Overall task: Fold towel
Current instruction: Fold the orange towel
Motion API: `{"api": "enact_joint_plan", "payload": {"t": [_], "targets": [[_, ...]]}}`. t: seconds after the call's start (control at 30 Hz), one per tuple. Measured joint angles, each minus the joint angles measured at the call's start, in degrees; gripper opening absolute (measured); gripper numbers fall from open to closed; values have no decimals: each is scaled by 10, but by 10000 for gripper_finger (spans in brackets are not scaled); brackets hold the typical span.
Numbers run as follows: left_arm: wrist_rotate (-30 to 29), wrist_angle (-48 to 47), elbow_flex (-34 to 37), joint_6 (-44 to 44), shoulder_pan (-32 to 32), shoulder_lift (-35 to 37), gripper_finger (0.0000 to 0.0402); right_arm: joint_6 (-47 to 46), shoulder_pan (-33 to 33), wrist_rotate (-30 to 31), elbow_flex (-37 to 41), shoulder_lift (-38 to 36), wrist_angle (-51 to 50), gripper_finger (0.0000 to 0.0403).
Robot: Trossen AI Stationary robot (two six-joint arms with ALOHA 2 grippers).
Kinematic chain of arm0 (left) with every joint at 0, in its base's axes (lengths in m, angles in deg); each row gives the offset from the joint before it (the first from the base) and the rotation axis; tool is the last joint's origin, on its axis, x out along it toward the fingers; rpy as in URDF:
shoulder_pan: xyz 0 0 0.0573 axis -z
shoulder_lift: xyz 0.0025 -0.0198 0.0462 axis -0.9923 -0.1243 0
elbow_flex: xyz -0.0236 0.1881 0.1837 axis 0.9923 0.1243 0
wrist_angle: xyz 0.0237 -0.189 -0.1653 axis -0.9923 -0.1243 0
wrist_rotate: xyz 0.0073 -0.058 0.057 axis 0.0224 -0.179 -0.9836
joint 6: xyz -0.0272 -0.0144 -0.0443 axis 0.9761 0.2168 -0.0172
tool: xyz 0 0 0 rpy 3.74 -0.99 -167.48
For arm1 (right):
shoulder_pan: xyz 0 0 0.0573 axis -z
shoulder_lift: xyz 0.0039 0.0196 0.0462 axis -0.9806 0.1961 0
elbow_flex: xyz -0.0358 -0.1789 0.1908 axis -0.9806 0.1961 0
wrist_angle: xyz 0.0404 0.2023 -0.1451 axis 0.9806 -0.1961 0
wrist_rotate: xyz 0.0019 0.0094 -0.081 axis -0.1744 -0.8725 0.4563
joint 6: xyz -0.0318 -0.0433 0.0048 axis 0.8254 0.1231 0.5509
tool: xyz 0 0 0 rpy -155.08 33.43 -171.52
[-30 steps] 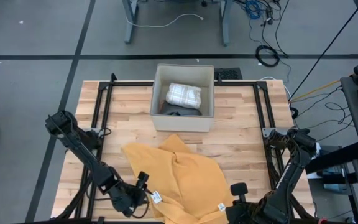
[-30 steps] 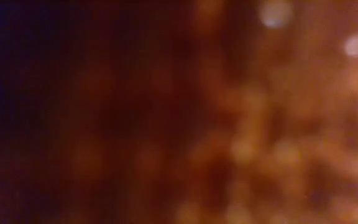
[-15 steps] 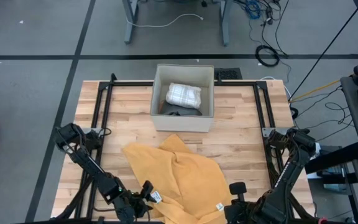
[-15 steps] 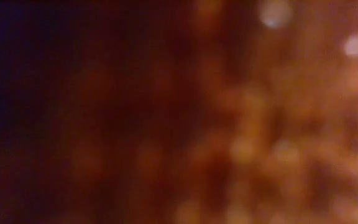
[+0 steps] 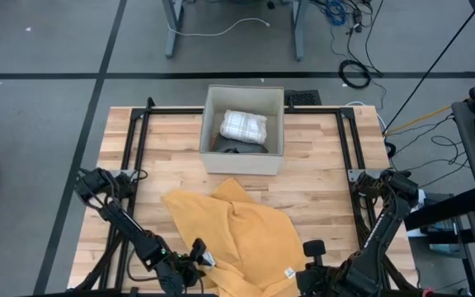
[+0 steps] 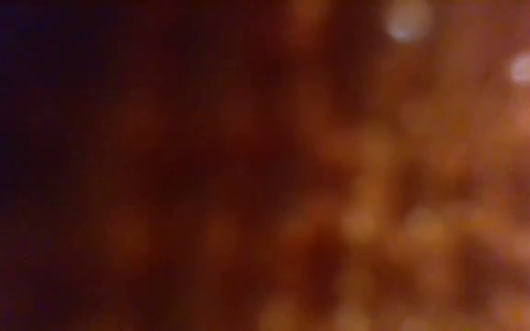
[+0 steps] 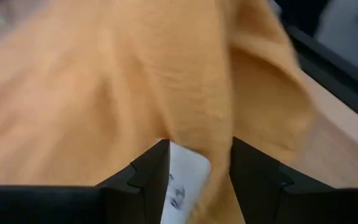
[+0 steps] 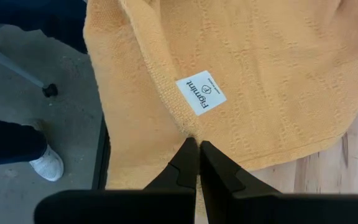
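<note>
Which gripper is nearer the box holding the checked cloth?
Left, narrowly. The left gripper is at the yellow towel's near left edge, its jaws around a fold with a tag. The right gripper, pinching the towel's near right corner, sits slightly farther from the box.

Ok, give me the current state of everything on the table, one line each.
Yellow towel: crumpled, unfolded, hanging over the near table edge.
Left tool: fingers around the towel's edge and white tag.
Right tool: shut, pinching the towel's hem.
Box: open, holding a folded checked cloth.
</note>
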Motion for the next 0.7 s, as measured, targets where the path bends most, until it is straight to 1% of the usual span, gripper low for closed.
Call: {"api": "enact_joint_plan", "payload": {"t": [0.07,0.13,0.3,0.57,0.63,0.7], "targets": [[-32,8,0,0,-3,1,163,0,0,0,0,0,0,0],[-43,3,0,0,-8,1,155,0,0,0,0,0,0,0],[-39,-3,0,-1,-18,1,103,0,0,0,0,0,0,0],[-37,-6,-9,-37,-15,5,14,0,0,1,0,0,-5,0],[-34,-18,-25,-54,-14,13,7,2,0,5,0,0,-12,0],[-25,-51,-49,-66,-13,26,6,11,1,7,0,0,-17,0]]}}
